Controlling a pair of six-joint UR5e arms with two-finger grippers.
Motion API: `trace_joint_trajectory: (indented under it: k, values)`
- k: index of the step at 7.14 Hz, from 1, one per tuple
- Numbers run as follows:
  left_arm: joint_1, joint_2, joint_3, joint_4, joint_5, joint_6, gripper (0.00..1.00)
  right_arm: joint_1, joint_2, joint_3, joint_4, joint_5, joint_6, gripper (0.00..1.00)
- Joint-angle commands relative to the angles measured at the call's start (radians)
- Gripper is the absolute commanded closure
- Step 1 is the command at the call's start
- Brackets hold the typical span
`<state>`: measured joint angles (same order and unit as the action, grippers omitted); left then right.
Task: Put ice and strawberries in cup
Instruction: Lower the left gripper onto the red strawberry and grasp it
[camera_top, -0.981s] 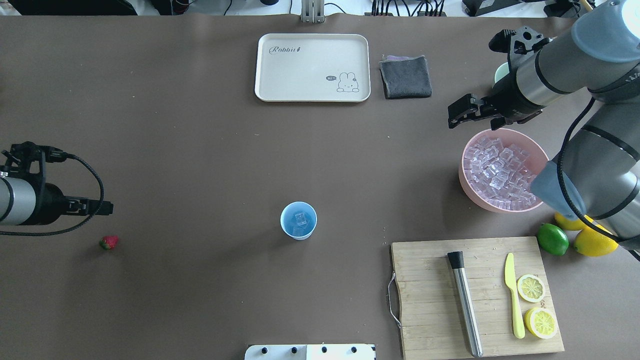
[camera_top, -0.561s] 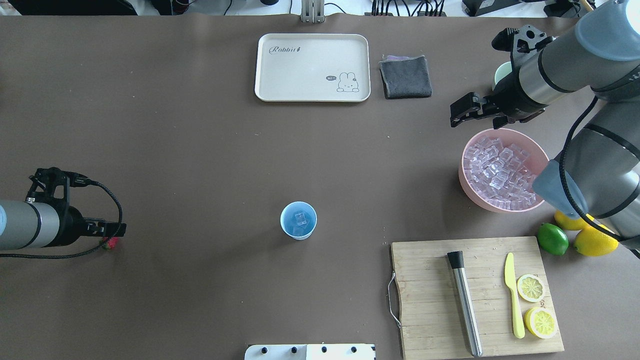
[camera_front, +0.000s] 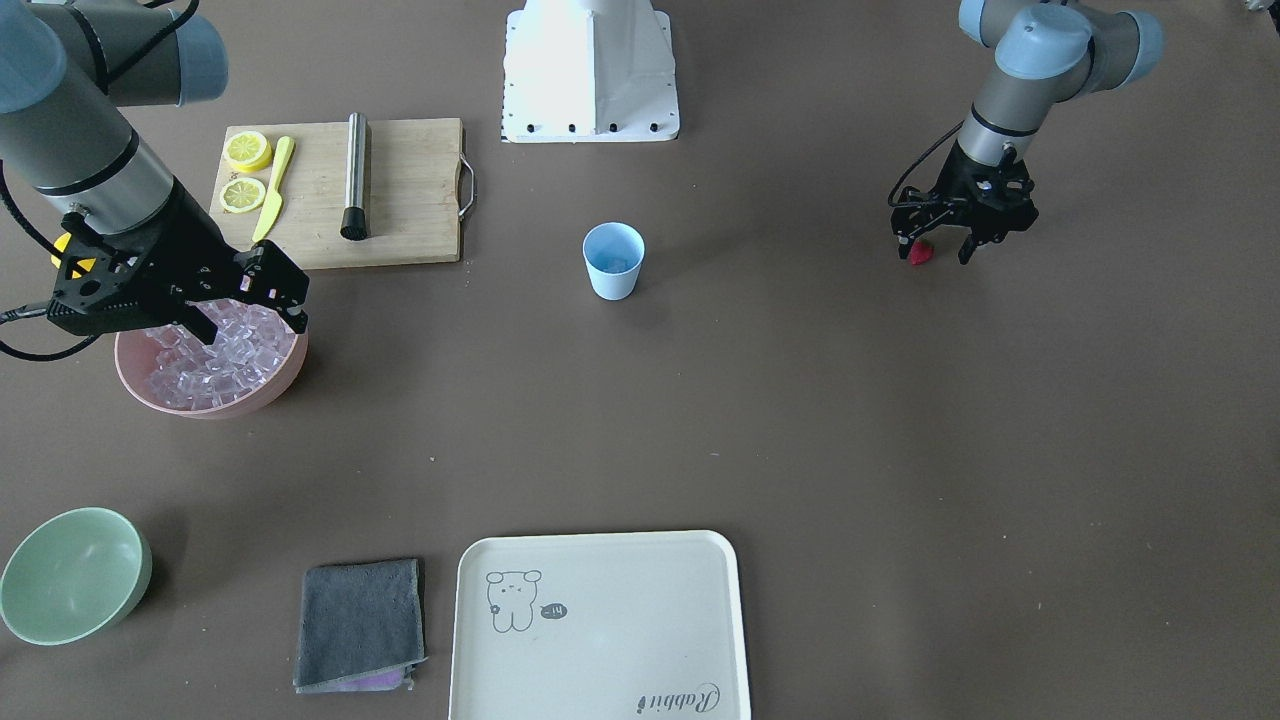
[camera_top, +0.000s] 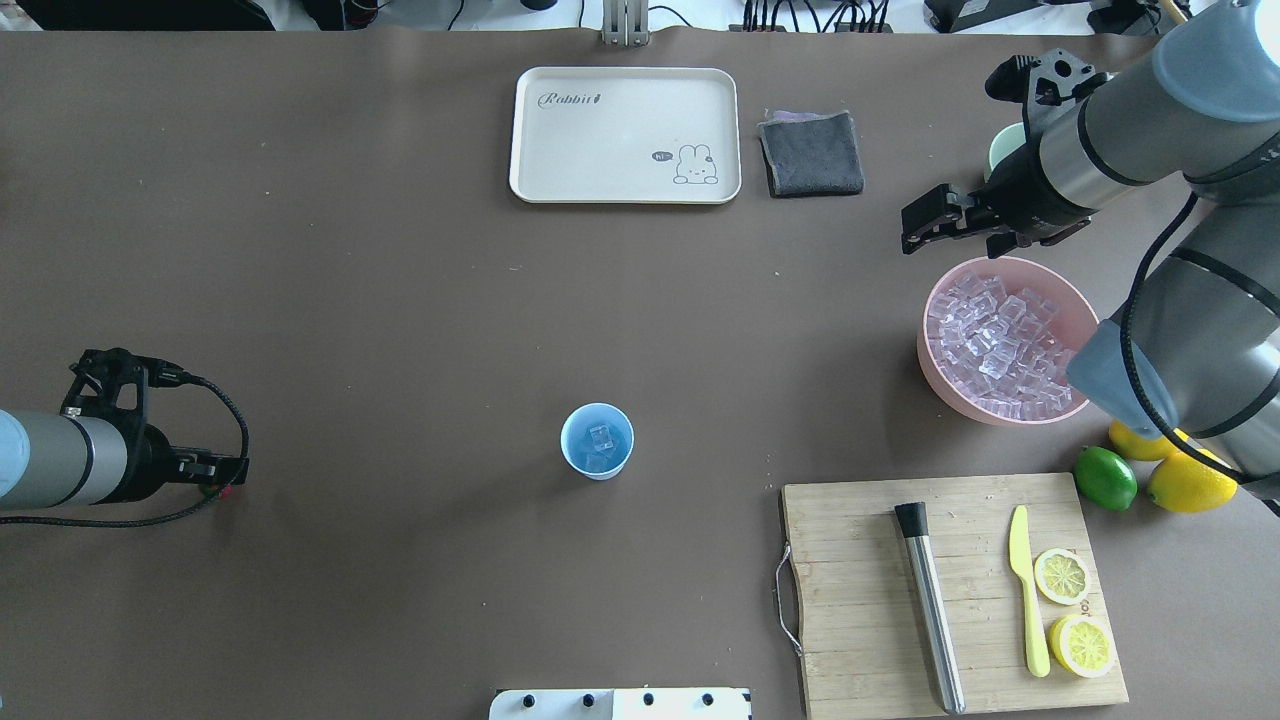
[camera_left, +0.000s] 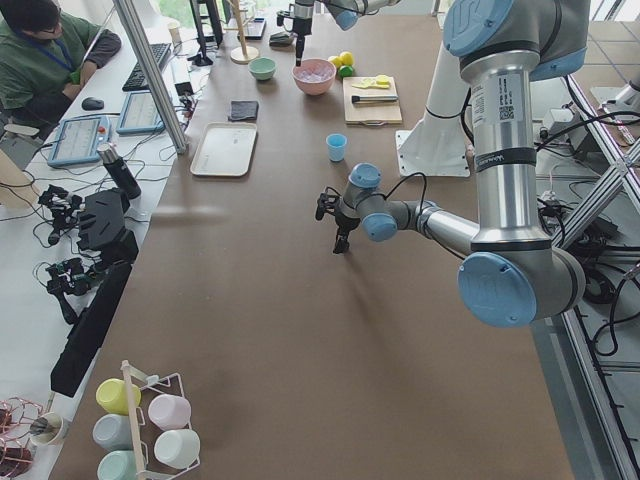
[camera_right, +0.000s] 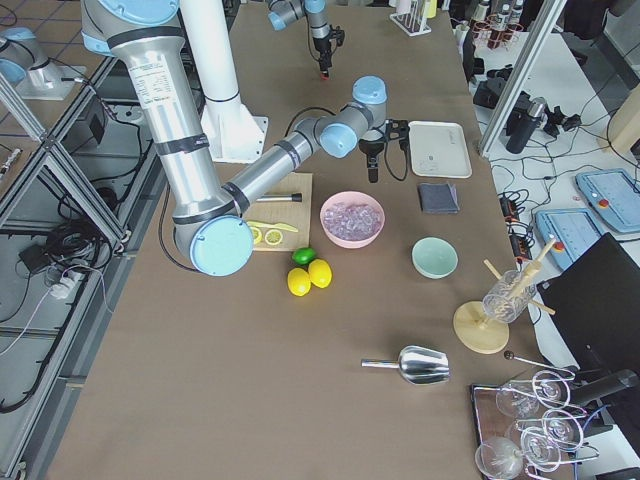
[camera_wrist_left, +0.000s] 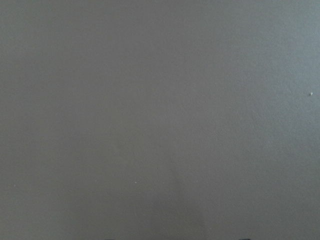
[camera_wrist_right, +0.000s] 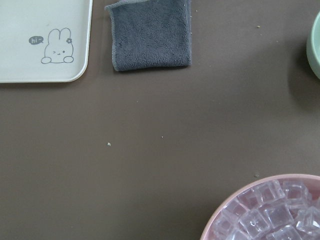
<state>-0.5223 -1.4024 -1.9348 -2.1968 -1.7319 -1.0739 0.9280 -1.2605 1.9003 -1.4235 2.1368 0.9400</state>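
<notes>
The tray (camera_top: 620, 120) reads "Rabbit", and its bunny says "hi". The left end effector (camera_front: 935, 250) is spread around the strawberry (camera_front: 921, 253) on the tabletop (camera_front: 800, 400), well apart from the cup (camera_front: 612, 262), which holds ice (camera_top: 598, 440). The right end effector (camera_front: 252, 322), spread and empty, hangs beside the pink bowl (camera_front: 270, 392).

The robot's left arm (camera_front: 1003, 95), silver-grey metal tubing with pale blue joint caps, reaches down with its wrist pointing straight at the table (camera_front: 800, 400). Its black two-finger left gripper (camera_front: 933, 250) hangs low, close to the surface, jaws parted. The matching right arm (camera_front: 85, 150) slants downward. Its black two-finger right gripper (camera_top: 907, 232) is held higher above the table, jaws spread apart.
</notes>
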Motion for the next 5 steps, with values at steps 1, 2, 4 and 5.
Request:
trace_joint_trajectory:
  k: [1, 2, 4, 5]
  values:
    - [0.01, -0.001, 0.0, -0.001, 0.0, 0.0, 0.23, 0.0, 0.0, 0.0, 0.0, 0.0, 0.0, 0.0]
    - [0.013, -0.001, 0.002, -0.001, 0.0, 0.0, 0.23, 0.0, 0.0, 0.0, 0.0, 0.0, 0.002, 0.0]
    - [0.021, 0.0, 0.002, -0.001, 0.0, 0.0, 0.51, 0.0, 0.0, 0.0, -0.002, 0.0, 0.002, 0.0]
    - [0.025, 0.0, 0.002, -0.001, 0.0, 0.0, 0.68, 0.0, 0.0, 0.002, -0.002, 0.0, 0.005, 0.0]
